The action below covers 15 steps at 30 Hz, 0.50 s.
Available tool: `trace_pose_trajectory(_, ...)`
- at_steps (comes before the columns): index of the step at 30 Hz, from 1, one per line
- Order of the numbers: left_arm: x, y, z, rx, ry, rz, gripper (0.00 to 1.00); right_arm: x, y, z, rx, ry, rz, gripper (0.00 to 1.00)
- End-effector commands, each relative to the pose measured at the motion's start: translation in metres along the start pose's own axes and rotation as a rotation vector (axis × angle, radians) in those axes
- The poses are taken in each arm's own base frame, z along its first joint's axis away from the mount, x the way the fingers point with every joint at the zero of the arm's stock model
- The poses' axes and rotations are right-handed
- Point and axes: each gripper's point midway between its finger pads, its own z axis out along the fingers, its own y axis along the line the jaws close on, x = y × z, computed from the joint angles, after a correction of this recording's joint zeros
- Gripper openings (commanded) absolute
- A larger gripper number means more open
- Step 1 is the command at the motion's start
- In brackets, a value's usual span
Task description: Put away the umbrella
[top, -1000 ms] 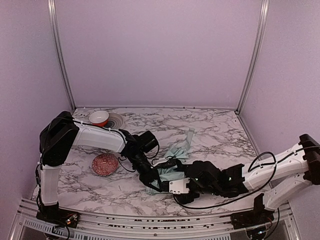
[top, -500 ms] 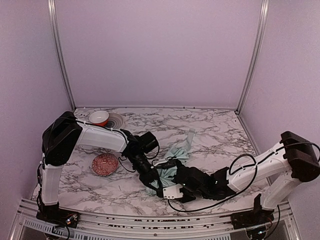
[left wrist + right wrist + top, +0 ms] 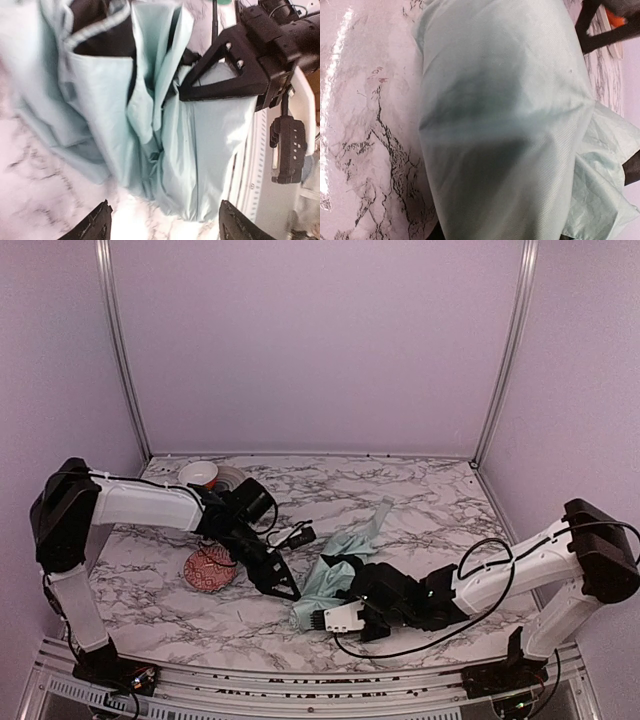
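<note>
The umbrella (image 3: 340, 558) lies crumpled on the marble table, pale mint-green outside with black lining showing in its folds. In the left wrist view its fabric (image 3: 200, 130) fills the upper frame. My left gripper (image 3: 285, 590) hangs just left of it, open and empty, with both tips (image 3: 165, 227) off the cloth. My right gripper (image 3: 348, 592) is at the umbrella's near end, shut on the bunched fabric. One of its black fingers (image 3: 225, 75) presses on the cloth. In the right wrist view the fabric (image 3: 505, 125) covers the jaws.
A red patterned bowl (image 3: 210, 568) sits left of my left gripper. A red-and-white bowl (image 3: 198, 475) stands beside a pale round dish (image 3: 230, 480) at the back left. The metal rail (image 3: 300, 690) runs along the near table edge, close under the umbrella.
My left gripper has opened, let go of the umbrella and drawn back to the left. My right gripper has closed on the umbrella's near end.
</note>
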Motion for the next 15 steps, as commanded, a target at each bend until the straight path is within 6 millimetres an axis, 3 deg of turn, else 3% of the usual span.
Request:
trace_pose_trajectory(1, -0.034, -0.003, -0.05, -0.196, -0.266, 0.213, 0.75, 0.009, 0.03, -0.001, -0.238, 0.017, 0.067, 0.13)
trace_pose_trajectory(4, -0.037, -0.018, -0.075, -0.272, -0.422, 0.361, 0.74, 0.006, 0.035, -0.004, -0.351, -0.008, 0.144, 0.12)
trace_pose_trajectory(7, -0.029, -0.048, -0.09, -0.338, -0.524, 0.58, 0.7, 0.001, 0.037, -0.007, -0.483, -0.02, 0.251, 0.12)
trace_pose_trajectory(12, -0.003, -0.054, -0.068, -0.522, -0.417, 0.806, 0.6, 0.0, 0.043, -0.005, -0.707, -0.005, 0.425, 0.12)
trace_pose_trajectory(15, 0.004, -0.053, -0.052, -0.581, -0.347, 0.892, 0.66, -0.005, 0.042, -0.002, -0.815, 0.002, 0.526, 0.11)
